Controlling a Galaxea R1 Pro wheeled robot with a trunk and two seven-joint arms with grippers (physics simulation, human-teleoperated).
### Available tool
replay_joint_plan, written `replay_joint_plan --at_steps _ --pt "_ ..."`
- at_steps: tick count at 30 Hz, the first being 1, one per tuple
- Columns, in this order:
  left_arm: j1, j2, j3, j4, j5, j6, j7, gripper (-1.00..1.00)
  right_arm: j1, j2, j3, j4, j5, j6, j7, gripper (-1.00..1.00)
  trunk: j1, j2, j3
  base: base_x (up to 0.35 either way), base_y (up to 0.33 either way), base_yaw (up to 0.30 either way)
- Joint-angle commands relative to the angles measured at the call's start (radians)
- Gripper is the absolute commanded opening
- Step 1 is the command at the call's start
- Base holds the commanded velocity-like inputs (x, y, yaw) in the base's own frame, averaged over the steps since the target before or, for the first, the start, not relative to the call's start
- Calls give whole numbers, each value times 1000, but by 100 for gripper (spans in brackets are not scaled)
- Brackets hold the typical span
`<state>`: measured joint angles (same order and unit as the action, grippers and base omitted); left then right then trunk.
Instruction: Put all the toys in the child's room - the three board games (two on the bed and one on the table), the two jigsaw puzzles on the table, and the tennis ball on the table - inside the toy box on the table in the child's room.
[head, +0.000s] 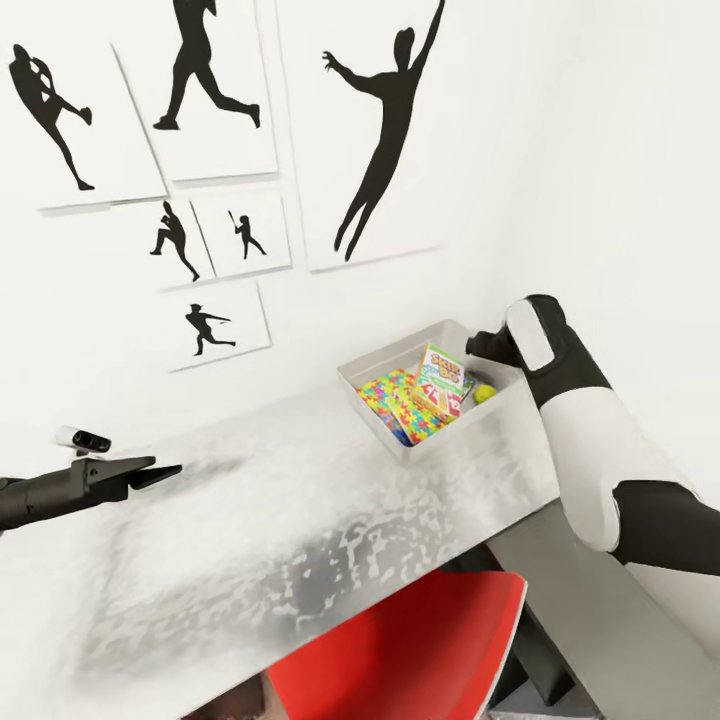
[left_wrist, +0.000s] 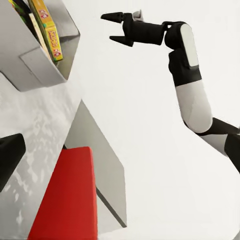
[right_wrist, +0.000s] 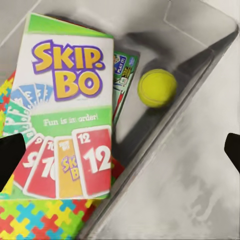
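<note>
**Toys in the tray, both sets of jaws empty**

The worktop (head: 300, 520) is the biggest thing before me, pale and mottled, and the part in front of me carries no toys that I can see. At its far right end sits the toy box (head: 372, 398), a shallow grey tray with sloping walls; I judge it light and stiff, easy to nudge, best taken by a rim if it ever needs moving.

Inside it, a jigsaw puzzle box (right_wrist: 37, 220) lies flat under the Skip-Bo board game (right_wrist: 62, 115), which leans across it. Both look like thin, light cardboard with slick printed faces, so I would pinch them across a long edge rather than press on the flat. A green-edged box (right_wrist: 125, 67) peeks out beneath the Skip-Bo. The tennis ball (right_wrist: 157, 87) rests on the tray floor beside them, fuzzy, springy and ready to roll; I would close on it across its widest part.

My right gripper (left_wrist: 116, 27) hangs above the tray, jaws spread and holding nothing. My left gripper (head: 155, 472) hovers over the bare worktop, well apart from the tray, and its jaws stand open.

The red chair (head: 420, 650) is tucked under the worktop's near edge, and posters of baseball players (head: 205, 90) hang on the wall behind. No tray wall stands between my right jaws and the ball.
</note>
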<state>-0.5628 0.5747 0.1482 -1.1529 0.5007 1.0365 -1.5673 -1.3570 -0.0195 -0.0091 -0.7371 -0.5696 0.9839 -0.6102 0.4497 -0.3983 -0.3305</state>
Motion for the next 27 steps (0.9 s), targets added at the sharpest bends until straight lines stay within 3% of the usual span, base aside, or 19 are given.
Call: replay_joint_plan --at_steps 1,4,7,10,13,17,19,22,25,27 --pt "0 0 -1 8 -1 11 -4 100 18 -3 -14 -51 -14 26 -5 100 0 -2 -2 -111 0 0" --pt "2 2 0 46 -4 3 -2 100 89 -7 -62 -183 -19 61 3 100 0 -2 -2 -48 0 0" --pt "5 7 1 86 -5 -23 -2 100 132 -7 -105 -242 -21 63 5 100 0 -2 -2 -81 0 0" --pt "11 10 2 100 -8 -33 -2 100 175 -7 -119 -264 -25 63 11 100 0 -2 -2 -241 0 -4" --pt "17 12 2 105 -40 -37 -1 100 235 -8 -124 -313 -73 63 47 100 0 -2 1 -223 0 -88" --pt "19 13 3 152 -99 -71 -4 100 350 -11 -128 -417 -198 63 81 100 0 -2 6 -67 0 -126" --pt "20 23 6 223 -113 -113 -4 100 454 -24 -131 -523 -310 63 89 100 0 -2 9 -16 0 -116" --pt "20 45 9 311 -117 -138 -4 100 592 -82 -132 -666 -467 63 103 100 0 -2 13 -5 0 -112" --pt "20 54 11 343 -117 -144 -4 100 720 -143 -135 -771 -637 63 160 100 0 -2 18 -1 0 -110" --pt "20 56 11 350 -119 -145 -4 100 794 -167 -153 -798 -704 63 216 100 0 -2 21 0 0 -109"
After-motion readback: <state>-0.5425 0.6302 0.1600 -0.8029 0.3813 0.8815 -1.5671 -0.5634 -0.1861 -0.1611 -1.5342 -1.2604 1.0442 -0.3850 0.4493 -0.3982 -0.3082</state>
